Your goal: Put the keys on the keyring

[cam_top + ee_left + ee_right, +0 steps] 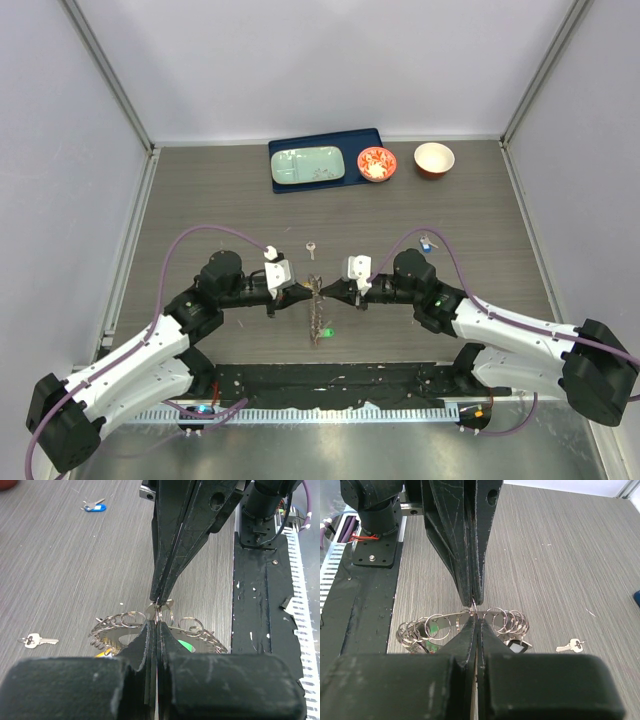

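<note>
Left wrist view: left gripper [156, 625] and right gripper [160, 598] — both pinched shut — clamp the jagged, flat grey-metal keyring [117, 639], fringed with thin wire loops [131, 618].

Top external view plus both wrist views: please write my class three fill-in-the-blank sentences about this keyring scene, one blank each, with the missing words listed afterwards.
1. The left gripper and right gripper meet at the keyring, each with jaws ____ on it.
2. One loose key on the table is plain silver; the other key has a ____ head.
3. The blue tray holds a pale ____ dish.
Missing words: shut; blue; green.
</note>
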Tool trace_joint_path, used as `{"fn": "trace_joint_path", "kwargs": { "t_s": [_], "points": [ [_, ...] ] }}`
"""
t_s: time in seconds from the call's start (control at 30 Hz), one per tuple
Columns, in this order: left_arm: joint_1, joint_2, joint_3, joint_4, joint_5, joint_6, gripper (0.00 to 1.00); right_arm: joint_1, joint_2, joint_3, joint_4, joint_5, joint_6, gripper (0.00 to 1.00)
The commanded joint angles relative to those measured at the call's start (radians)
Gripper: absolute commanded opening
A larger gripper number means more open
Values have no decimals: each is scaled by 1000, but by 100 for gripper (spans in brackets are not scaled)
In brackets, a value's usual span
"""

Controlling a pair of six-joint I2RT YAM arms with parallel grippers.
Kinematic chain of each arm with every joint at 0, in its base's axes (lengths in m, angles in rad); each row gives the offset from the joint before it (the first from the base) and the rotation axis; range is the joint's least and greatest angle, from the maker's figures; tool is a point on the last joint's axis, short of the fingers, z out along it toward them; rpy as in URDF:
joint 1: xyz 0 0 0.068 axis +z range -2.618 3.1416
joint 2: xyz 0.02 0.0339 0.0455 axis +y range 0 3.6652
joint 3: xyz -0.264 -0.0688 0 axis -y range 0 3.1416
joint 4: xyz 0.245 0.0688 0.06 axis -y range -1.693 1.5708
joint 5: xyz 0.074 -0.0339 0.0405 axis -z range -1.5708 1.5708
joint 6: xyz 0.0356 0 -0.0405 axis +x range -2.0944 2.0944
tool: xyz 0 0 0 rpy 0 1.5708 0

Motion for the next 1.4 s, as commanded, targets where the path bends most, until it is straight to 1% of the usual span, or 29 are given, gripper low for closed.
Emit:
{"fn": "trace_joint_path", "kwargs": {
  "t_s": [0.0, 0.27, 0.53, 0.6, 0.83, 0.97, 1.2, 1.37],
  "points": [
    [-2, 0, 19, 109, 20, -4, 0, 5, -2, 5, 65, -31, 12, 1],
    [-4, -2, 16, 115, 4, -2, 0, 5, -5, 8, 68, -38, 31, 1],
    [-2, -25, 10, 117, -22, 4, 0, 5, -31, -16, 48, 85, 81, 1],
    [-2, -29, 9, 120, -30, 4, 0, 5, -36, -18, 36, 84, 87, 1],
    [-4, -37, 7, 129, -32, -2, 0, 5, -33, -23, 47, 30, 121, 1],
    [-2, -37, 7, 131, -29, -5, 0, 7, -25, -26, 112, -33, 158, 1],
    [-4, -36, 12, 128, -56, -7, 0, 28, -25, 8, 113, -130, 164, 1],
    [-2, -35, 12, 132, -59, -19, 0, 77, 43, 39, 108, -142, 152, 1]
  ]
}}
